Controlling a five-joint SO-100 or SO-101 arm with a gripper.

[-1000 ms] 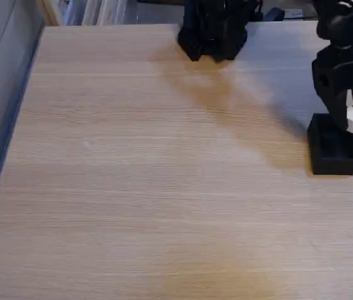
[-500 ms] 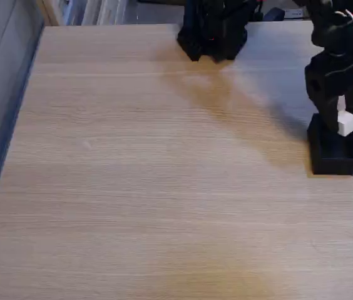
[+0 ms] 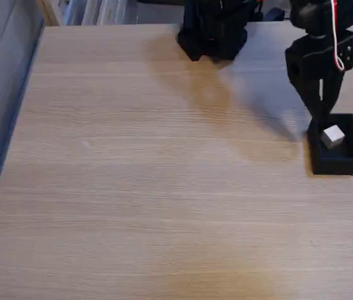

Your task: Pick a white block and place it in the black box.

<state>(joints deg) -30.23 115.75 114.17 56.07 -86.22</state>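
— Where's the white block (image 3: 332, 136)?
— Lying inside the black box (image 3: 334, 160), near the right edge of the wooden table (image 3: 151, 169) in the fixed view.
— And the gripper (image 3: 322, 114)?
— Just above the box's back-left rim — its fingers are closed, holding nothing, tips pointing down.
— Anything else?
— The arm's black base (image 3: 213, 28) at the far edge.

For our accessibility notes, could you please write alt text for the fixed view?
A small white cube lies inside a small matte black open-top box near the right edge of a light wooden table. The black robot arm's gripper hangs just above the box's far left rim, its fingers closed and empty. The arm's black base stands at the table's far edge.
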